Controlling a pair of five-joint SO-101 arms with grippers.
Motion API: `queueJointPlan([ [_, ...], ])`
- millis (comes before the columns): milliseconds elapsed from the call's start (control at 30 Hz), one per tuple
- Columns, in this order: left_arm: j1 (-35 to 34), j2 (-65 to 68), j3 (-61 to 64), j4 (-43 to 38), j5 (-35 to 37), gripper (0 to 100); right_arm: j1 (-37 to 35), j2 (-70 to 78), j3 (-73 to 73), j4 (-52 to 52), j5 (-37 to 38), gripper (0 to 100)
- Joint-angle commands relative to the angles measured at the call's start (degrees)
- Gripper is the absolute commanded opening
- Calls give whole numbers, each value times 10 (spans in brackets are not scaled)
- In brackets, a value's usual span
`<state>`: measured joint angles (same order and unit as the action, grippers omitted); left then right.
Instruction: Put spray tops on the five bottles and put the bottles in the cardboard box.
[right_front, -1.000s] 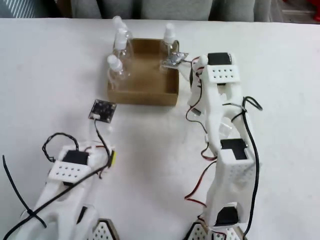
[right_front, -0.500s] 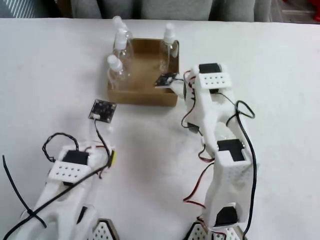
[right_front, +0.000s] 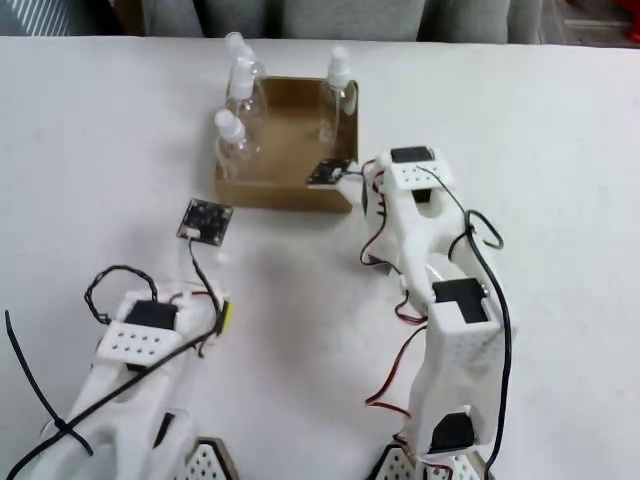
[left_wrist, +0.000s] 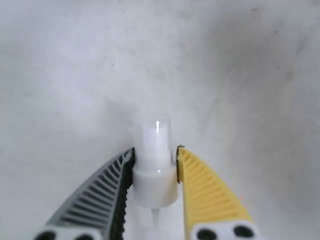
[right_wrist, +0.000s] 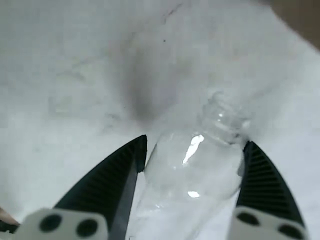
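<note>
My left gripper (left_wrist: 155, 165) is shut on a white spray top (left_wrist: 155, 172), which stands upright between the grey and yellow fingers just above the bare table. In the high view that arm sits at the near left, its yellow finger (right_front: 226, 316) showing. My right gripper (right_wrist: 192, 155) is shut on a clear bottle (right_wrist: 197, 165) whose neck has no top, with a black finger on each side of its body. The right arm (right_front: 425, 200) stands just right of the cardboard box (right_front: 285, 150). Several capped bottles (right_front: 230, 130) stand in the box.
A corner of the box (right_wrist: 302, 20) lies close beyond the held bottle. The left arm's wrist camera (right_front: 207, 220) hangs over the table in front of the box. White table (right_front: 100, 150) lies open to the left and right of the box.
The right arm has drawn back from beside the box's far right corner toward its near right corner. The left arm and the bottles in the box have not moved.
</note>
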<state>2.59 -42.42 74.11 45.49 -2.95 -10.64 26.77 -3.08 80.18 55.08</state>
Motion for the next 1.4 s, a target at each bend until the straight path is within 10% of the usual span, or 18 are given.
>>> queueJointPlan([
  [0,-5,-18,-3,-14,-5,24,-5,-34,4,-30,-18,255],
  [600,-6,-19,-3,-14,-5,24,35,-36,-118,15,-75,15],
  [1367,-7,-21,-2,-14,-5,24,307,-29,-135,-3,-101,286],
])
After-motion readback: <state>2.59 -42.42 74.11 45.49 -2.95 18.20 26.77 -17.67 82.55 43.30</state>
